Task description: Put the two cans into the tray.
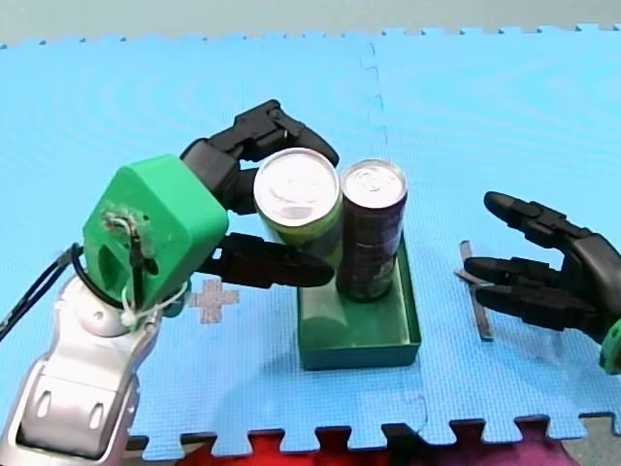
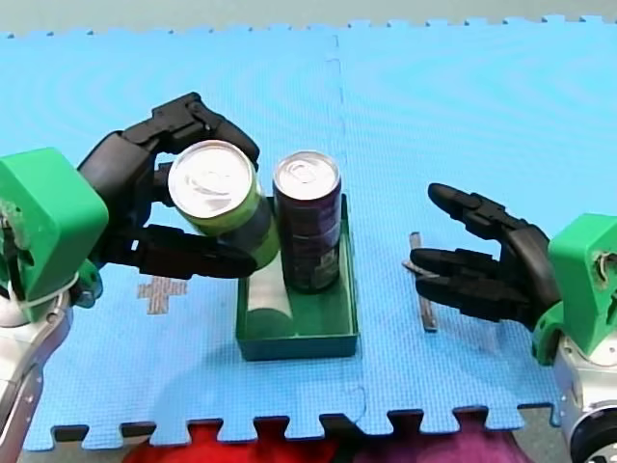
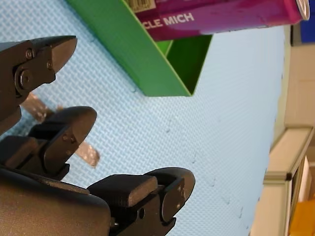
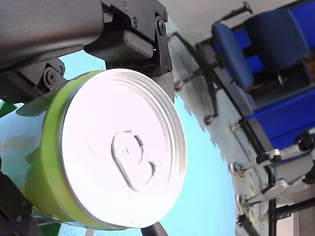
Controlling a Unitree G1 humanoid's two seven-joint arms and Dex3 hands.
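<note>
A green can [image 1: 296, 199] is gripped by the robot's left hand [image 1: 225, 175], fingers curled over its far side and thumb under its near side, its silver lid tilted toward the camera; its lower end dips into the left half of a small green tray [image 1: 359, 351], though whether it touches the tray floor cannot be told. A purple can [image 1: 372, 233] stands upright in the tray's right half, just beside the green can and possibly touching it. The step in hand appears to be setting the second can down: it likely calls for righting the can so that its base goes flat, lowering it straight, then letting go without nudging the purple neighbour. Room is tight, as the tray looks barely wider than two cans, so the left wall and the purple can are the edges to mind, while the thumb has to clear the near left rim. The right hand [image 1: 543, 277] is open, holding nothing, well apart to the tray's right above a grey tape strip [image 1: 482, 320]. A grey cross mark [image 1: 212, 299] lies left of the tray on the blue foam mat [image 1: 485, 116], which offers free space for pulling back
</note>
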